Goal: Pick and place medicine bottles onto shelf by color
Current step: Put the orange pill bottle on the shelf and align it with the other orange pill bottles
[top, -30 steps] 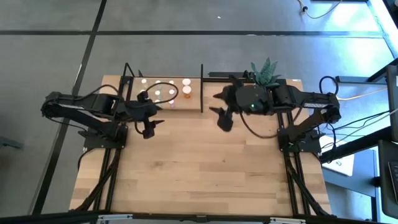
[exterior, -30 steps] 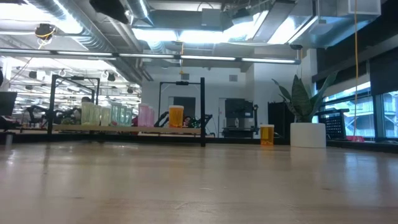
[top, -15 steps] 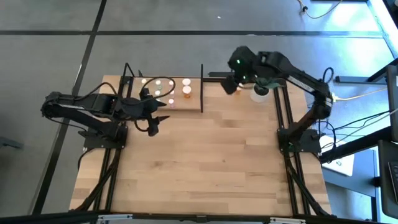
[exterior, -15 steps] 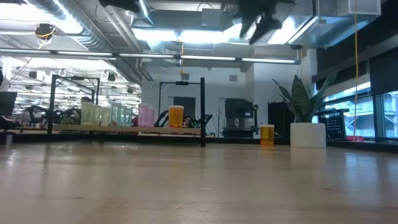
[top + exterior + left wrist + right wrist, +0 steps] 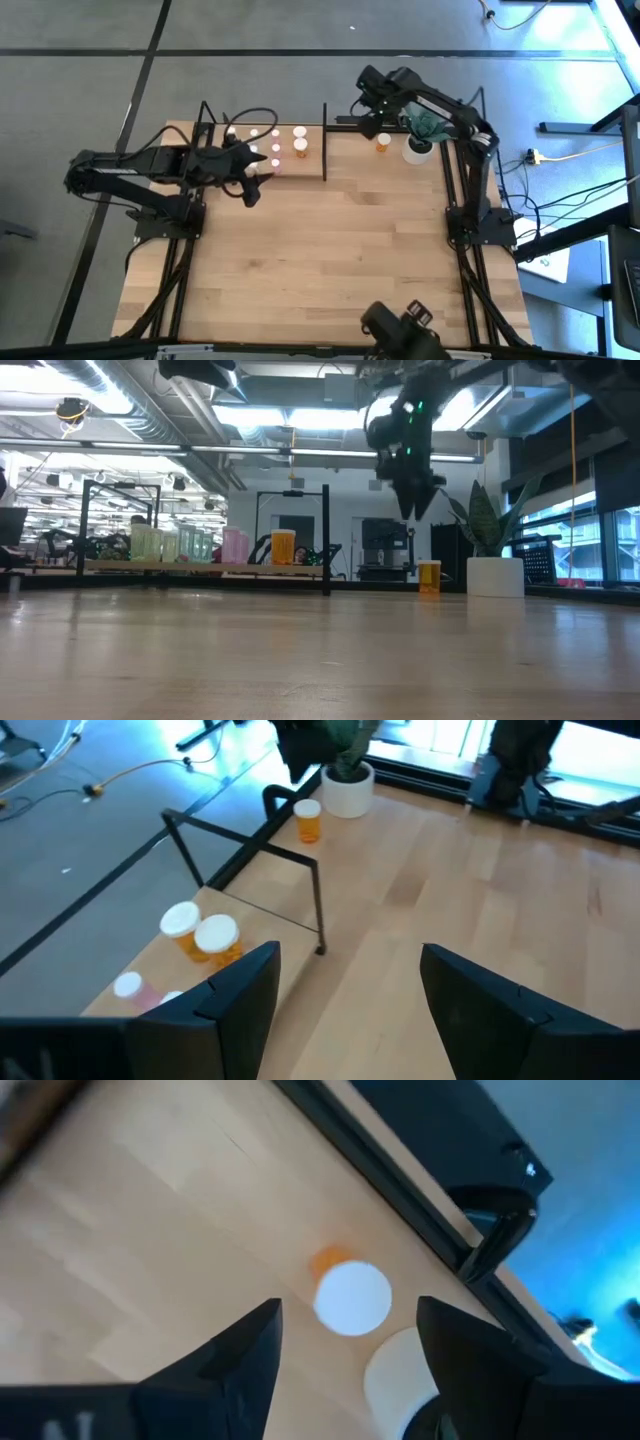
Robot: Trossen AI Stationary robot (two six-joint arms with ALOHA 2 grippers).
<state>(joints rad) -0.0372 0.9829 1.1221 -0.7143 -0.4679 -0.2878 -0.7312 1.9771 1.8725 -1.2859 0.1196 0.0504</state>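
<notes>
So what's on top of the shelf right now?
The shelf holds rows of white-capped bottles: orange bottles at its right end, pink and green ones further left. The left gripper hides part of the near-left area, so a full count isn't possible.

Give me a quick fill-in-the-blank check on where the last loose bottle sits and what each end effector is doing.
1. The loose bottle on the table outside the shelf has a body colored ____.
2. That bottle stands right beside the white ____ holding a plant.
3. The right end effector hangs above that bottle with its jaws ____.
4. The left end effector is near the shelf and holds ____.

Missing words: orange; pot; open; nothing
</notes>
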